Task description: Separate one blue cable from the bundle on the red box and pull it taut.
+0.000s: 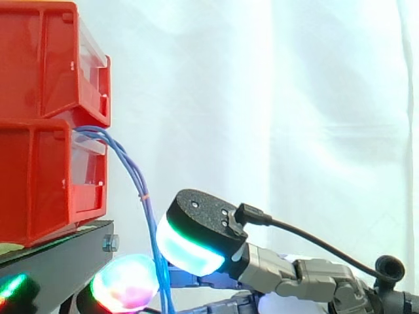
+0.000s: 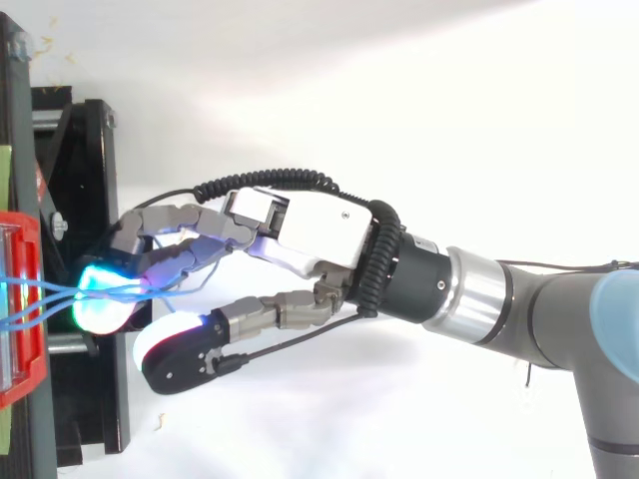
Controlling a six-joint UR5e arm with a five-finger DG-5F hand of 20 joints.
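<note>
Plainly, the blue cables (image 1: 131, 171) spill over the front edge of the lower red box (image 1: 39, 183) and hang almost straight down, long axis upright, just beside the hand (image 2: 319, 235) reaching towards the box. Whether the hand pinches any strand, I cannot tell.

My robot hand (image 1: 281, 271) is running off the side view's lower edge, palm out of frame. The thin blue cables (image 1: 131, 173) are dropping past that same edge, lower ends cut off. From above, my fingertips' (image 2: 97, 281) glow is washing out which strands I am pinching. The stacked red plastic bins (image 1: 46, 176) are being cropped at the left.
</note>
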